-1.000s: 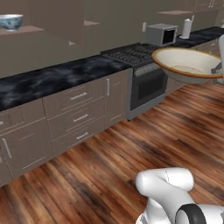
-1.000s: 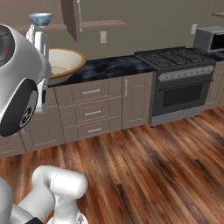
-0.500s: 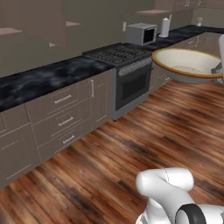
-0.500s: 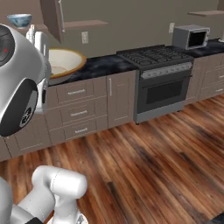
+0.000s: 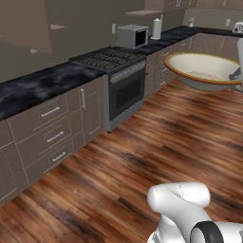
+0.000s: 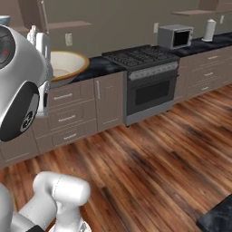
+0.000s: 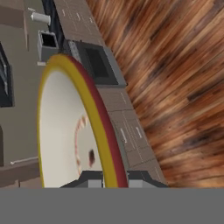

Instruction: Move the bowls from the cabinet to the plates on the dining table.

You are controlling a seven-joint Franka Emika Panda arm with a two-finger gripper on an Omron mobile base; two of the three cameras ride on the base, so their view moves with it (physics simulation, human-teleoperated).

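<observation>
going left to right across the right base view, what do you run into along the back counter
cream bowl held up at the arm → stove → microwave → white jug-shaped thing

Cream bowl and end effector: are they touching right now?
Touching. In the hand view the end effector sits closed on the cream bowl rim, with a dark fingertip on either side of the edge.
</observation>
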